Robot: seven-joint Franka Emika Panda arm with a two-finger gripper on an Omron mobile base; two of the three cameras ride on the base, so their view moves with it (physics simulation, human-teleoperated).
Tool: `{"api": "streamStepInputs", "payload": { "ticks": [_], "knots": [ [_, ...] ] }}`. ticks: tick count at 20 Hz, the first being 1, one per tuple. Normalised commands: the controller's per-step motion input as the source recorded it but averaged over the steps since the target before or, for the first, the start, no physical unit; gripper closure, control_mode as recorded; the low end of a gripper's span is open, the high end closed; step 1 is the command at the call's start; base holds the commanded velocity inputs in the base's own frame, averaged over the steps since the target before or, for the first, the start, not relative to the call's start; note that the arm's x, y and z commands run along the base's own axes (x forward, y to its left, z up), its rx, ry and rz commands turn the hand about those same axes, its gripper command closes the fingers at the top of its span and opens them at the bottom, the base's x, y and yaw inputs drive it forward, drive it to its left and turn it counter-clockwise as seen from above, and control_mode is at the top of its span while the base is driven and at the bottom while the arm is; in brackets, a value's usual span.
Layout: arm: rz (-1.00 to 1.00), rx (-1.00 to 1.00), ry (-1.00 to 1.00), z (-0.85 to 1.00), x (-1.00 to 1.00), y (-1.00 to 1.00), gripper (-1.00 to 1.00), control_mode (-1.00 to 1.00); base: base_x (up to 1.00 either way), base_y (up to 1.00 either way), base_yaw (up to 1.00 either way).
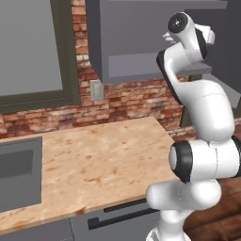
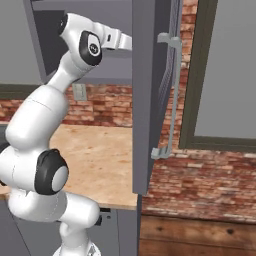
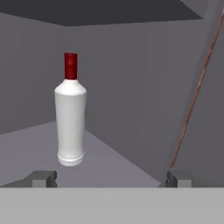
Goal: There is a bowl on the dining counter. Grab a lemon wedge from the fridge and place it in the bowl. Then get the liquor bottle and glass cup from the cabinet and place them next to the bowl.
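From the hand camera I am looking into a grey cabinet, and the slim white liquor bottle with the red cap (image 3: 70,111) stands upright on the grey cabinet shelf (image 3: 113,164), left of centre and back from the front edge. My two dark fingers (image 3: 111,178) sit at the bottom of that view, spread wide apart and released, with nothing between them; the bottle is ahead of them and closer in line to the left fingertip (image 3: 43,177) than to the right one. They are apart from the bottle, not touching it.

From the left base camera I see the white arm (image 1: 202,117) reaching up and to the right toward the dark grey upper cabinet (image 1: 136,42) mounted on the red brick wall (image 1: 117,101). Below it lies the light wood-grain bench (image 1: 94,164), with the corner of a grey sink (image 1: 19,172) set into its left end.

From the right base camera the arm's wrist goes behind the open grey cabinet door (image 2: 150,95), which carries a long silver vertical handle (image 2: 170,95). I cannot tell from either base camera how the fingers stand.
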Motion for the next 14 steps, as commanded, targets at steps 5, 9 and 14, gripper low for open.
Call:
{"api": "streamStepInputs", "payload": {
  "ticks": [5, 9, 14],
  "knots": [
    [-0.01, 0.0, 0.0, 0.0, 0.39, -0.15, -1.0, -1.0, 0.0, 0.0, 0.0],
    [0.0, 0.0, -0.01, 0.0, 0.31, -0.1, -1.0, -1.0, 0.0, 0.0, 0.0],
    [0.0, 0.0, -0.01, 0.0, 0.3, -0.04, -1.0, -1.0, 0.0, 0.0, 0.0]
  ]
}}
